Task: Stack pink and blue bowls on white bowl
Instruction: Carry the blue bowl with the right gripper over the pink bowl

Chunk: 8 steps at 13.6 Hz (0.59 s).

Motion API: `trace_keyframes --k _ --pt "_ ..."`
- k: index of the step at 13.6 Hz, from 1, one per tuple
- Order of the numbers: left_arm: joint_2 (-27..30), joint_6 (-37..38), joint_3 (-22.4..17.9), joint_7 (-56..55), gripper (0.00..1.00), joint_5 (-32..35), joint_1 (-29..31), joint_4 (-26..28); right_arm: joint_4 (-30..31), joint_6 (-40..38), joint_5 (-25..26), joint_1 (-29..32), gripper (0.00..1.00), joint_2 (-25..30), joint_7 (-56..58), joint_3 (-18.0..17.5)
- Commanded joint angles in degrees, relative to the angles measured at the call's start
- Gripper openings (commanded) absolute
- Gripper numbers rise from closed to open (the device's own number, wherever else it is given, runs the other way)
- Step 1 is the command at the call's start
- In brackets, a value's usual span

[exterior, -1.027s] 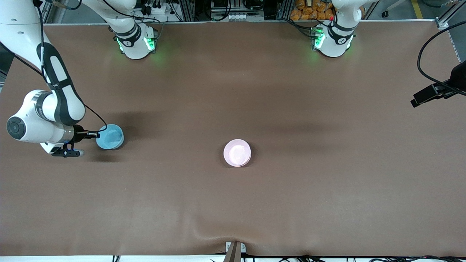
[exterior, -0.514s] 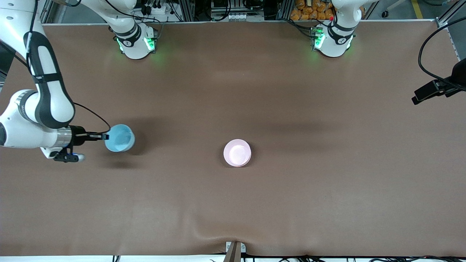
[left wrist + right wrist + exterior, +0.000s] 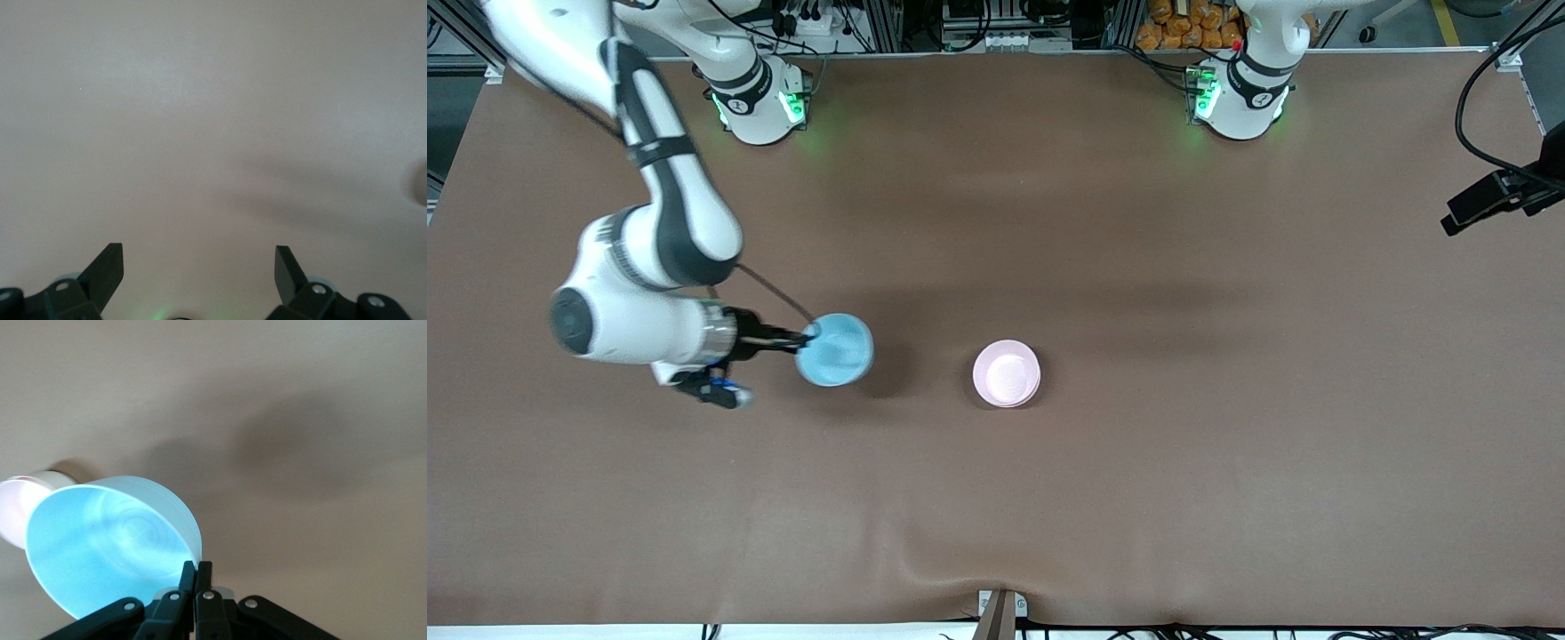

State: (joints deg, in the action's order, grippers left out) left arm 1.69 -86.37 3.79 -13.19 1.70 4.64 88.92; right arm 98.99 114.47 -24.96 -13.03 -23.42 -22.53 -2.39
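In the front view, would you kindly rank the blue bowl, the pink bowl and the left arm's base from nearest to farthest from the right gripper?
1. Blue bowl: pinched by its rim in the shut right gripper, up off the table.
2. Pink bowl: mid-table, nested on the white bowl.
3. Left arm's base: at the table's edge, farthest from the front camera.

Both arms cased in glossy white shells with black joint bands. Green lights seen glowing at both round bases. Thin black cable run along right arm to wrist. Metal ring fitted at right wrist. Fingers black, slim; silver screws seen on black finger mounts in both wrist views.
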Motion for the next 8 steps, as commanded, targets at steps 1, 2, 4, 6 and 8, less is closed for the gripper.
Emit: trace_keyframes --k 1,2,4,6,8 --pt "1.6 0.1 -0.5 1.1 1.00 -0.6 -0.4 1.6 -3.0 4.9 -2.3 -4.4 0.00 -3.5 -8.1 0.9" --pt "1.5 0.1 -0.5 1.1 1.00 -0.6 -0.4 1.5 -5.0 6.5 -2.3 -6.6 0.00 -5.7 -11.3 0.9" --pt "1.3 0.1 -0.5 1.1 1.00 -0.6 -0.6 1.4 -11.2 7.4 -1.9 -10.9 0.00 -11.1 -19.1 1.0" --pt "1.1 0.1 -0.5 1.1 1.00 -0.6 -0.6 1.7 -14.5 10.1 -1.6 -13.8 0.00 -14.4 -23.6 1.0" --pt "1.1 0.1 -0.5 1.2 1.00 -0.6 -0.5 1.9 -14.6 13.3 -1.6 -15.7 0.00 -15.9 -25.5 1.0"
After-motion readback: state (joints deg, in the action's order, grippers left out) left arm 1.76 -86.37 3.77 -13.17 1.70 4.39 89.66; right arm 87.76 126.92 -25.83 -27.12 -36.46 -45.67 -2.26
